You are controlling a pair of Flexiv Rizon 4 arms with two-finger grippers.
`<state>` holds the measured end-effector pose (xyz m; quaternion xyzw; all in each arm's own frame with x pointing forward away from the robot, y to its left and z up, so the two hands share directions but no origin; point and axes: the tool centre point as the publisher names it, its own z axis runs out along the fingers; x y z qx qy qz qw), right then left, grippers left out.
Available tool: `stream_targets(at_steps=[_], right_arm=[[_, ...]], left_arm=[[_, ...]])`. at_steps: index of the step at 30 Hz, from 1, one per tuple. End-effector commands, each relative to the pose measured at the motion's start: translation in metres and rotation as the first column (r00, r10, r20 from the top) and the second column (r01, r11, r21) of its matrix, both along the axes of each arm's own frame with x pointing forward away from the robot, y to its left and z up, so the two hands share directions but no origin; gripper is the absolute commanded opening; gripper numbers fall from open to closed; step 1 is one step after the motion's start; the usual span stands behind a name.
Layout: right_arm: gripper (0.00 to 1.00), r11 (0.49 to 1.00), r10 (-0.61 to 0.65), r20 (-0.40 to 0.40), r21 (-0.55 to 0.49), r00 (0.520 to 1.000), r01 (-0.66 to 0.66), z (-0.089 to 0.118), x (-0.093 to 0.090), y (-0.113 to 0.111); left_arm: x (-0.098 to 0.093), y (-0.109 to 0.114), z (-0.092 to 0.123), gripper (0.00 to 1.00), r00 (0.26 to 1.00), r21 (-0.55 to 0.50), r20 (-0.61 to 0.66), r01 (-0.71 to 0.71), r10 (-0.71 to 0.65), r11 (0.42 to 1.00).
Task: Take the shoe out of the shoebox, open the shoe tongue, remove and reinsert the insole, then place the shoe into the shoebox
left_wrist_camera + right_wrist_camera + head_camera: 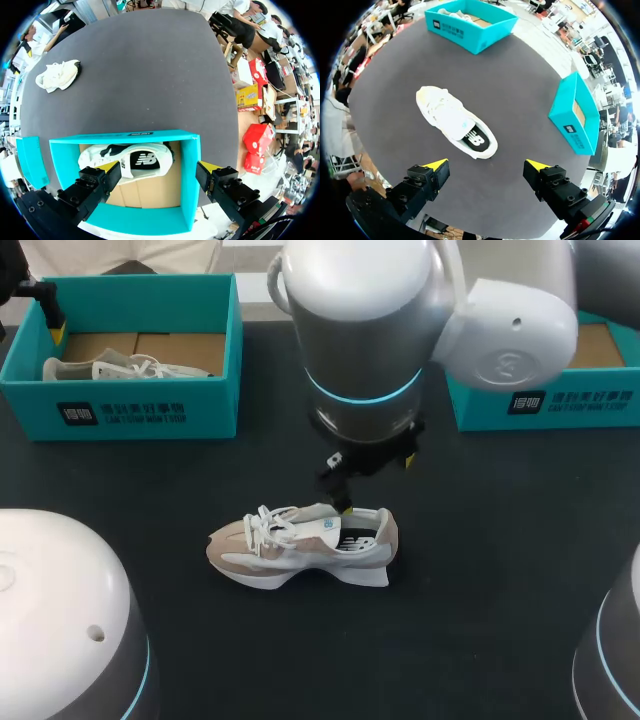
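Note:
A beige and white shoe (300,545) lies on the black table, toe to the left, with its black insole (475,141) showing in the opening. My right gripper (365,475) hangs open high above the table; in the right wrist view it (487,165) holds nothing and the shoe (455,120) lies ahead of it. The teal shoebox (545,405) at the back right shows a bare cardboard floor. My left gripper (160,172) is open and holds nothing above the back-left teal box (190,175), where a second shoe (132,160) lies.
The back-left box (150,410) with its shoe (110,368) stands near the table's far edge, my left gripper (52,320) at its left end. Open black tabletop surrounds the middle shoe on all sides.

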<state>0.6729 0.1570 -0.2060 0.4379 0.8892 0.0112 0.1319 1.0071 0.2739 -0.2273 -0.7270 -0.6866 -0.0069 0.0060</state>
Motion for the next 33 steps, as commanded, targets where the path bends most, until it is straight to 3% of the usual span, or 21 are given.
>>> stream_targets(at_steps=[1, 4, 7, 12, 19, 25, 33], right_arm=[[1.00, 0.992, 0.102, -0.044, 0.080, 0.994, -0.099, -0.005, 0.001, -0.009], [1.00, 0.952, 0.304, -0.056, 0.069, 0.951, -0.300, -0.004, 0.003, -0.013], [1.00, 0.869, 0.495, -0.068, 0.058, 0.866, -0.492, -0.003, 0.008, -0.016], [1.00, 0.752, 0.659, -0.087, 0.102, 0.747, -0.652, -0.005, 0.021, -0.020], [1.00, 0.567, 0.780, 0.066, 0.346, 0.622, -0.747, -0.012, 0.034, -0.026], [1.00, 0.434, 0.773, 0.221, 0.499, 0.594, -0.750, -0.017, 0.038, -0.039], [1.00, 0.378, 0.750, 0.284, 0.559, 0.598, -0.739, -0.035, 0.042, -0.057]], left_arm=[[0.000, 0.000, 0.000, 1.00, 1.000, 0.001, 0.001, 0.001, -0.001, 1.000], [0.000, 0.000, 0.000, 1.00, 1.000, 0.001, 0.001, 0.001, -0.001, 1.000], [0.000, 0.000, 0.000, 1.00, 1.000, 0.001, 0.001, 0.001, -0.001, 1.000], [0.000, 0.000, 0.000, 1.00, 1.000, 0.001, 0.001, 0.001, -0.001, 1.000], [0.000, 0.000, 0.000, 1.00, 1.000, 0.001, 0.001, 0.001, -0.001, 1.000], [0.000, 0.000, 0.000, 1.00, 1.000, 0.001, 0.001, 0.001, -0.001, 1.000], [0.000, 0.000, 0.000, 1.00, 1.000, 0.001, 0.001, 0.001, -0.001, 1.000]])
